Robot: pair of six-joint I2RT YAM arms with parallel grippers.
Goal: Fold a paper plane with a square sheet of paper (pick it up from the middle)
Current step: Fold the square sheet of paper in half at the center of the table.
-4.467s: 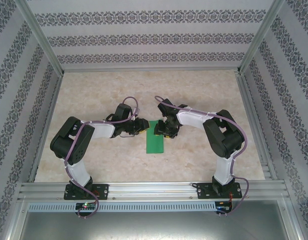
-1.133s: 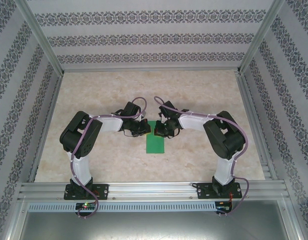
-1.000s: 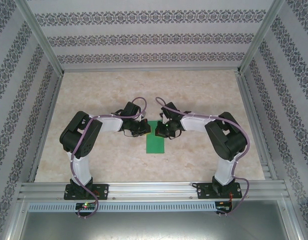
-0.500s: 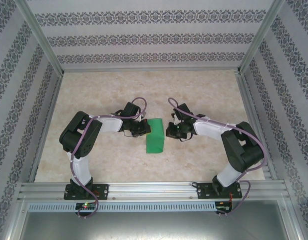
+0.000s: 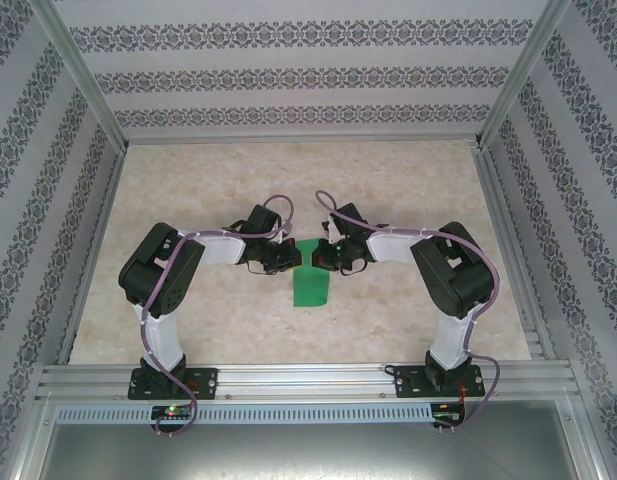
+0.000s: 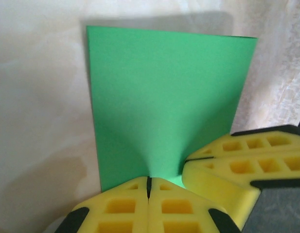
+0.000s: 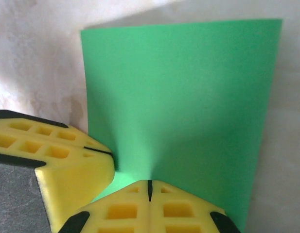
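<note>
Left gripper and right gripper, jaws closed together, each pinch the green sheet of paper side by side near its middle. The sheet lies near the centre of the marbled table.

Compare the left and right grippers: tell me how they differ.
The left gripper meets the green paper from the left side, the right gripper from the right. The left gripper pinches the paper's left part, the right gripper the part beside it. Shared: both are shut on the paper, side by side.
</note>
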